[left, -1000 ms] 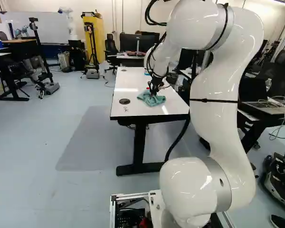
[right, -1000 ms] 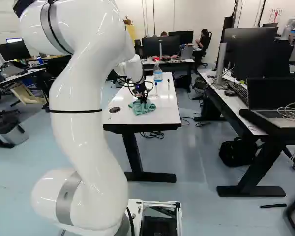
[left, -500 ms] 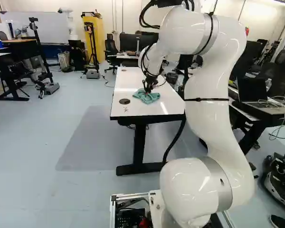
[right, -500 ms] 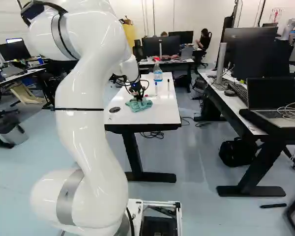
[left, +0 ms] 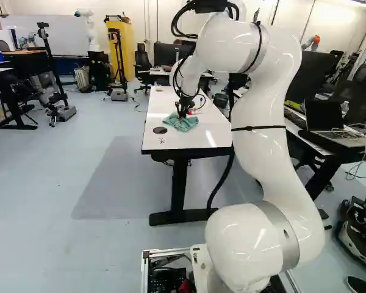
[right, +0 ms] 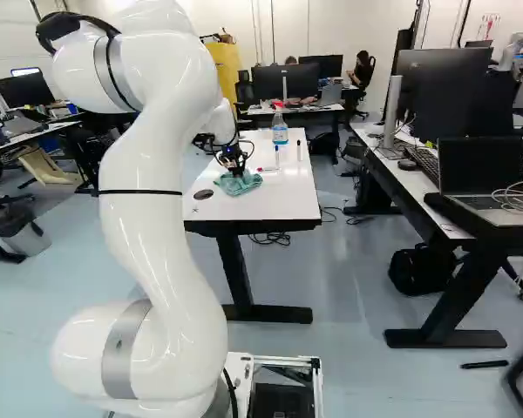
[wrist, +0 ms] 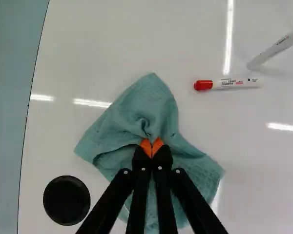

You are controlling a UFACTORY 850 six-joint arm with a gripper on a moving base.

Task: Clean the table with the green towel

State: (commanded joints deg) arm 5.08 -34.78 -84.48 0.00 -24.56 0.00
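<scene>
The gripper (wrist: 152, 149) is pinching the green towel (wrist: 147, 114), its fingers nearly closed, and pressing it onto the bench (wrist: 122, 29). Wiping looks underway; the red-capped marker (wrist: 227, 84) is lying ahead and beside, probably still needing clearing around.

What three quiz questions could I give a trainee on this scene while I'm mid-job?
1. Multiple choice: what does the pincer grip?
a) disc
b) towel
c) bottle

2. True or false: the towel is spread flat, with no folds.

3. Fill in the colour: the marker lying near the towel has a ____ cap.

Key: 1 b; 2 false; 3 red.
</scene>
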